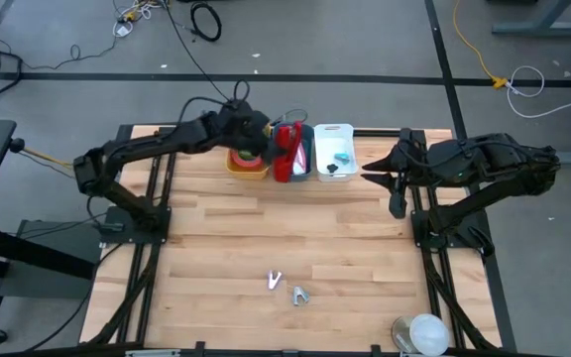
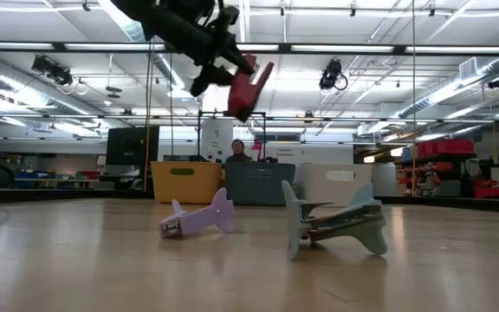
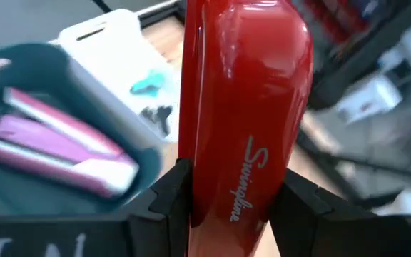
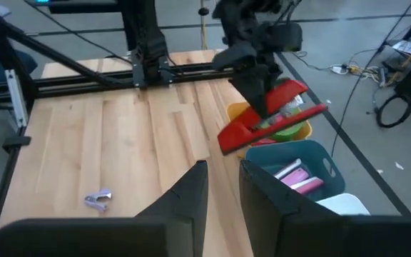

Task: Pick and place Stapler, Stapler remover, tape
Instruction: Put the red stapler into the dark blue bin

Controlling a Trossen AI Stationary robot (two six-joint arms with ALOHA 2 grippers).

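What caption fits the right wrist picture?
Left tool holds the red stapler above the bins.

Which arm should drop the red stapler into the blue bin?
Left. The left gripper is shut on the red stapler and holds it in the air above the bins, close to the blue bin. The right gripper holds nothing and waits beside the white bin.

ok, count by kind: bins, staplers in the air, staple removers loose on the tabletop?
Bins: 3 (yellow bin, teal bin, white bin)
Red stapler, held by left gripper: 1
Loose staple removers: 2 (purple remover, grey-green remover)
Total: 6
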